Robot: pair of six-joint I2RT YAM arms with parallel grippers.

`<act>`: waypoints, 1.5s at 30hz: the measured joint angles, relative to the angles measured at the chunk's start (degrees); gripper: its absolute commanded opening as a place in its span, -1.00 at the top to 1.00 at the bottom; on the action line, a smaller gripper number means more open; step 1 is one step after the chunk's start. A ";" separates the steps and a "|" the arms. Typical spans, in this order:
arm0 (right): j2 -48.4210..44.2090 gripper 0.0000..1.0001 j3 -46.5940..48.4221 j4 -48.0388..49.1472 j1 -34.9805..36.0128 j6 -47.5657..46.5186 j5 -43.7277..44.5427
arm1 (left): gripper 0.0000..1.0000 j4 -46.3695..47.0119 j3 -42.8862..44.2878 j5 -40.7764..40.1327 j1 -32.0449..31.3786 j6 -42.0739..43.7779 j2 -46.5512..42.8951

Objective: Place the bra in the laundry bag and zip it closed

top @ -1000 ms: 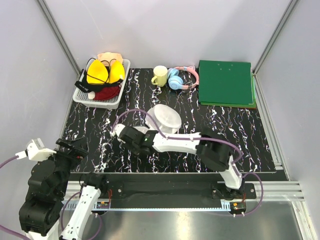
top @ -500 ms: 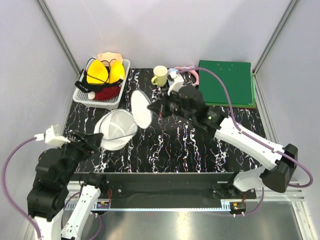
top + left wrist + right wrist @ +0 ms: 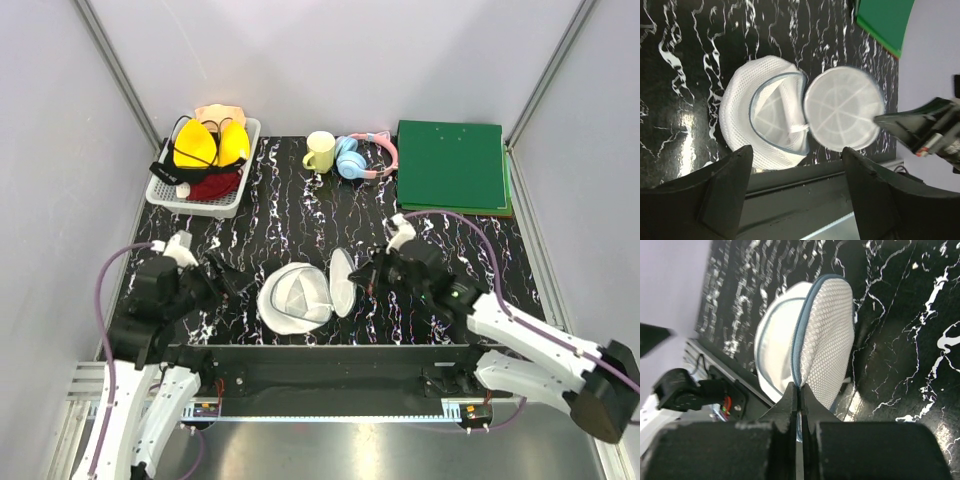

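Right gripper (image 3: 360, 276), from above: pressed together on the rim of the laundry bag (image 3: 294, 298), holding one dome half upright on its edge. Other half flat on the table (image 3: 330, 215), hollow side up, just to that gripper's left. Left gripper (image 3: 224, 274) near the bag's opposite side, apart from it. Bra (image 3: 206, 145) well beyond the left gripper, in a white slatted basket (image 3: 226, 206) at the far corner, over a dark red garment (image 3: 212, 184). Well beyond the right gripper: a yellow mug (image 3: 319, 152), headphones (image 3: 354, 160) and a green board (image 3: 450, 165).

Left wrist view: left gripper (image 3: 797, 152) spread wide, nothing between the fingers (image 3: 725, 190). Laundry bag (image 3: 752, 117) lying open just ahead of the fingertips, with the raised half as a round mesh disc and the right gripper (image 3: 881, 119) touching its far edge.

Right wrist view: fingers (image 3: 790, 405) shut tight, pinching the blue zipper rim of the laundry bag (image 3: 827, 340) at their tips; possibly the zipper pull rather than bare rim, too hidden to tell. Mesh dome rising straight ahead of the fingertips, the open half behind it.
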 measured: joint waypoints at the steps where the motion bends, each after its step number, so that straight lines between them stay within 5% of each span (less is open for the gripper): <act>1: -2.19 1.00 -1.03 0.22 -0.31 0.42 0.02 | -0.61 0.57 -1.07 0.76 0.00 0.09 0.92; 12: -10.08 0.90 -3.26 -6.36 -4.20 0.61 7.69 | -0.54 8.22 -7.98 3.02 -6.73 -1.95 14.40; 22: -8.94 0.85 2.86 -24.33 -11.54 -2.62 23.43 | -0.42 16.55 2.16 0.90 -10.60 -1.97 33.64; 26: -8.83 -0.09 3.41 -28.63 -14.88 -4.33 25.51 | -0.44 15.96 9.97 0.46 -11.96 -1.77 42.84; 29: -8.31 -0.61 4.87 -32.48 -17.27 -4.20 24.63 | -0.57 10.47 18.71 -2.54 -12.44 -1.42 46.97; 33: -3.21 -0.99 13.51 -40.79 -18.91 -2.32 20.55 | -0.61 2.78 35.47 -5.51 -9.42 -0.50 52.46; 40: 3.74 -0.99 32.13 -51.74 -18.97 -2.91 15.30 | -0.55 -3.48 51.30 -10.88 5.03 1.70 60.13; 45: 7.23 -0.99 36.41 -54.25 -18.99 -5.40 9.03 | -0.49 -4.50 60.35 -14.97 12.35 2.29 70.79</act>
